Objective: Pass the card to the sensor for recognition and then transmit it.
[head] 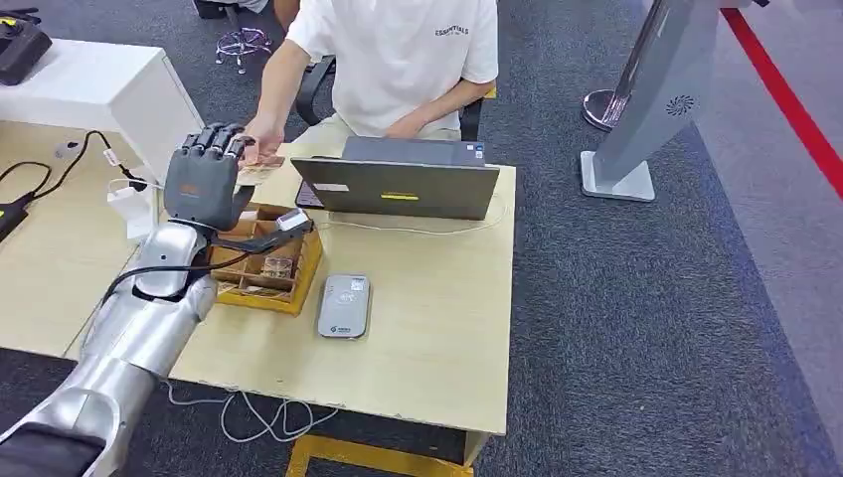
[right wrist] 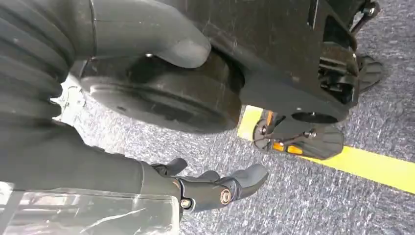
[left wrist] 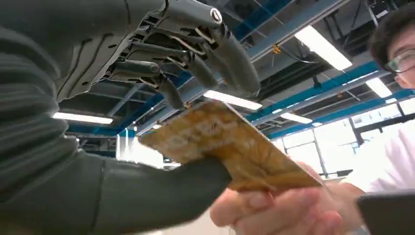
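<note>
We see one tan, mottled card (left wrist: 230, 142), print blurred, pinched by the left robot hand (head: 204, 169) above the tabletop (head: 437, 298); a person's hand (left wrist: 274, 208) grips it too. The right robot hand (right wrist: 210, 188) hangs empty, fingers apart. One sensor (head: 344, 306).

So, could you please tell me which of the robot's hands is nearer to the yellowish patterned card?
Left. The left hand holds the yellowish patterned card, which a person's hand also grips. The right hand hangs beside the robot's body above the grey carpet.

Card (left wrist: 230, 147) between left hand (left wrist: 161, 98) and person's hand (left wrist: 274, 210).
</note>
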Robot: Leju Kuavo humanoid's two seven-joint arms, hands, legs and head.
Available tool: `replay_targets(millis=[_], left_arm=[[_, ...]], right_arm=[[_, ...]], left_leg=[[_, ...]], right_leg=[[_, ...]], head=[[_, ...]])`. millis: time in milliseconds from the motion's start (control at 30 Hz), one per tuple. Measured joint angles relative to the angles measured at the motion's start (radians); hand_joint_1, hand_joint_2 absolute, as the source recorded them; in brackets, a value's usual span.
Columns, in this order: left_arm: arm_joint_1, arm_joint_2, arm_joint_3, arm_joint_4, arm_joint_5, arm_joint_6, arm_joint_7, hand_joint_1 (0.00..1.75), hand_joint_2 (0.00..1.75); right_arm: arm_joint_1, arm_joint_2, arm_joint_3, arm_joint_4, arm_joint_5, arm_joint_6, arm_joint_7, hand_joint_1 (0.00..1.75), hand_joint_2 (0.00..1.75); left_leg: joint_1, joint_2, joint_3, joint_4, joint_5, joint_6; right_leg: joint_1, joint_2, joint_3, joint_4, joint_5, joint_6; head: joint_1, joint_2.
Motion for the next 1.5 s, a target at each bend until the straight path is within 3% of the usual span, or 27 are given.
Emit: replay_targets(millis=[567,700,967,1067,1233,1367,1500], left_arm=[[0.005,-0.028,-0.034,0.003,0.048,0.019,-0.011,1.75,1.75],[0.003,-0.047,-0.034,0.016,0.063,0.052,-0.019,1.75,1.75],[0.006,-0.085,-0.051,0.022,0.068,0.049,-0.038,1.75,1.75],[0.039,-0.087,-0.075,-0.016,0.059,-0.009,-0.047,1.75,1.75],[0.113,-0.082,-0.155,-0.098,0.026,-0.181,0.009,1.75,1.75],[0.130,-0.077,-0.199,-0.108,0.029,-0.235,0.034,1.75,1.75],[0.125,-0.077,-0.215,-0.090,0.064,-0.337,0.058,1.75,1.75]], right_arm=[[-0.003,-0.006,0.013,0.000,-0.003,0.033,0.007,0.00,1.75],[-0.004,-0.006,0.021,0.000,-0.003,0.033,0.006,0.00,1.75],[-0.004,-0.006,0.026,0.000,-0.013,0.033,0.008,0.00,1.75],[-0.004,-0.006,0.026,0.000,-0.026,0.033,0.010,0.00,1.75],[-0.002,-0.004,0.026,0.000,-0.045,0.033,0.010,0.00,1.75],[-0.002,-0.003,0.026,0.000,-0.051,0.033,0.010,0.00,1.75],[-0.001,-0.001,0.027,0.000,-0.054,0.033,0.011,0.00,1.75]], left_leg=[[0.000,0.000,0.000,0.000,0.000,0.000],[0.000,0.000,0.000,0.000,0.000,0.000],[0.000,0.000,0.000,0.000,0.000,0.000],[0.000,0.000,0.000,0.000,0.000,0.000],[0.000,0.000,0.000,0.000,0.000,0.000],[0.000,0.000,0.000,0.000,0.000,0.000],[0.000,0.000,0.000,0.000,0.000,0.001]], right_leg=[[0.000,0.000,0.000,0.000,0.000,0.000],[0.000,0.000,0.000,0.000,0.000,0.000],[0.000,0.000,0.000,0.000,0.000,0.000],[0.000,0.000,0.000,0.000,0.000,0.000],[0.000,0.000,0.000,0.000,0.000,0.000],[0.000,0.000,0.000,0.000,0.000,0.000],[0.000,0.000,-0.001,0.000,0.000,0.000]], head=[[0.000,0.000],[0.000,0.000],[0.000,0.000],[0.000,0.000],[0.000,0.000],[0.000,0.000],[0.000,0.000]])
